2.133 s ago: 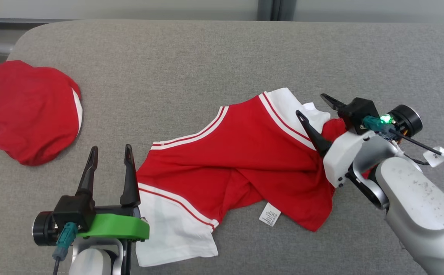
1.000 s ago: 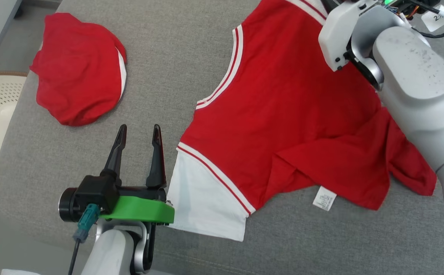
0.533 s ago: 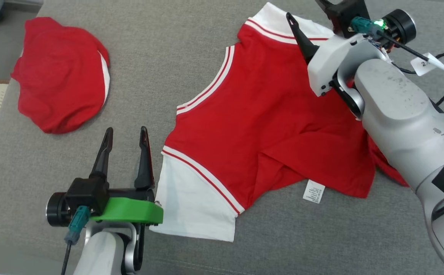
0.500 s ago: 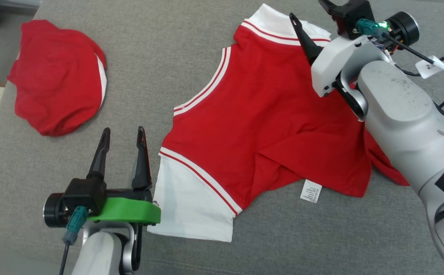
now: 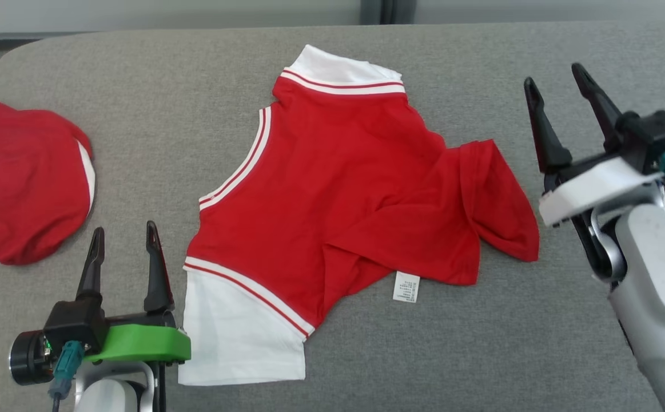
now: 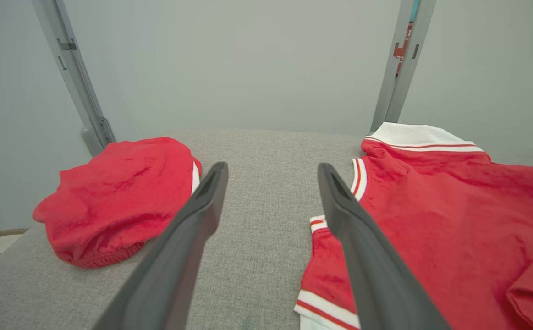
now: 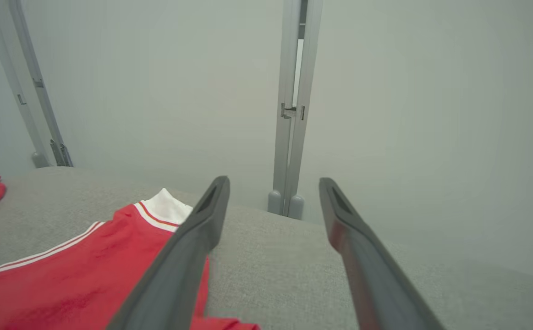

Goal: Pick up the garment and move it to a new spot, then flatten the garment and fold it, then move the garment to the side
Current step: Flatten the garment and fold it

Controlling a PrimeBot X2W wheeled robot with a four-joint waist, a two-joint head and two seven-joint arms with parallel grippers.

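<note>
The red T-shirt (image 5: 343, 189) was soft, matt knit cloth with white striped trim, and its care label (image 5: 406, 286) looked like thin printed fabric. The grey table covering under it was coarse woven upholstery. At the left edge, a bundled red garment (image 5: 18, 177) showed the same dull cloth. The left gripper (image 5: 124, 229) had matt dark plastic fingers (image 5: 156, 274) on a smooth green plastic bracket (image 5: 138, 343). The right gripper (image 5: 553, 74) sat on a white plastic bracket (image 5: 589, 189), and its pale forearm shell (image 5: 658, 286) was semi-gloss and scuffed.
</note>
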